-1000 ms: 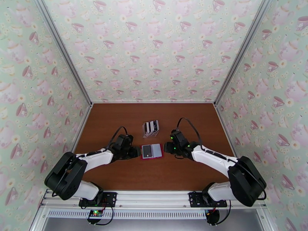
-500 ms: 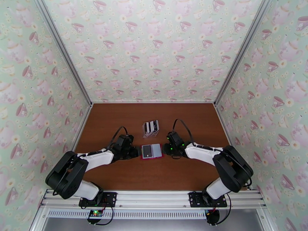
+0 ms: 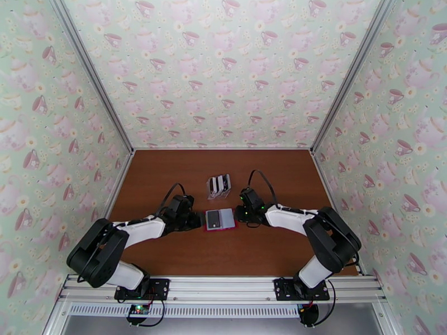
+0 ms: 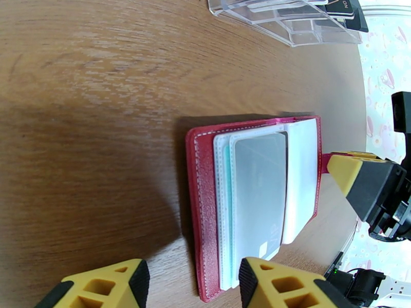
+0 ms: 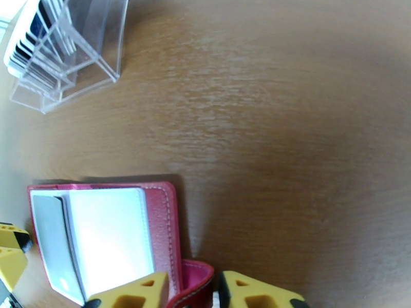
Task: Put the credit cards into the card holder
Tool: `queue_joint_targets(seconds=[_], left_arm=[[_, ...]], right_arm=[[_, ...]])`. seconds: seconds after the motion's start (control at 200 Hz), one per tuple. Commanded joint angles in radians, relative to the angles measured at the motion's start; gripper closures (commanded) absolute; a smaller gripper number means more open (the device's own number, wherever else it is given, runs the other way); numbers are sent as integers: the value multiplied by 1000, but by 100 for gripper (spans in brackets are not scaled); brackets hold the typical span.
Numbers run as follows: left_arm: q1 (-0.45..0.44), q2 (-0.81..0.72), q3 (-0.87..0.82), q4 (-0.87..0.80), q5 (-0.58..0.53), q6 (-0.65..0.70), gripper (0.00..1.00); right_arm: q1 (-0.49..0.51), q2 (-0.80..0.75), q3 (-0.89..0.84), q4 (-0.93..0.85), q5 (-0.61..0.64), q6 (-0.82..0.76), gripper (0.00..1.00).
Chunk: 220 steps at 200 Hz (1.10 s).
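**While the card holder [image 3: 219,220] lay open, a gripper sat at each end**

Though neither arm had hold of a card, both were low over the brown table [image 3: 167,180], reaching in towards the middle from either side. The red card holder lay flat between them, opened out with its pale pockets facing up. A grey card [image 4: 257,191] sat in the topmost pocket, and a thin teal edge [image 4: 227,211] showed from the pocket under it.

The left gripper [image 4: 191,273] was at the holder's left end with its yellow fingers spread wide and nothing between the pads; the red stitched border lay across the gap. I could not tell whether either finger touched the leather.

The right gripper [image 5: 192,284] was at the opposite end, its fingers only a narrow gap apart. The curled snap tab [image 5: 200,268] stood up between them. The tab ran close along one finger, but from the wrist view I could not say it was pinched.

Just beyond the holder, farther from the arm bases and apart from it, stood a clear slotted rack [image 3: 219,186]. More credit cards [image 5: 28,39] stood on edge in it, black and white among them.
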Motion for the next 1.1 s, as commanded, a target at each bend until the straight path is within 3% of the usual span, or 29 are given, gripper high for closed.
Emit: queue_joint_targets(seconds=[0.0,0.441,0.566,0.771,0.861,1.097], left_arm=[[-35,72,-18,-39,38,-17,47],[-33,64,-2,-71,35,-14,47],[-32,61,1,-76,38,-13,56],[-32,71,15,-80,33,-10,61],[-31,81,24,-82,33,-8,83],[-32,81,39,-90,33,-3,83]], right_arm=[[-1,8,18,10,1,-10,74],[-1,-66,-1,-3,-14,4,97],[0,-110,-5,-5,-37,17,99],[0,-175,1,-9,-91,39,99],[9,-192,9,-17,-104,44,99],[44,-198,29,-8,-140,59,99]])
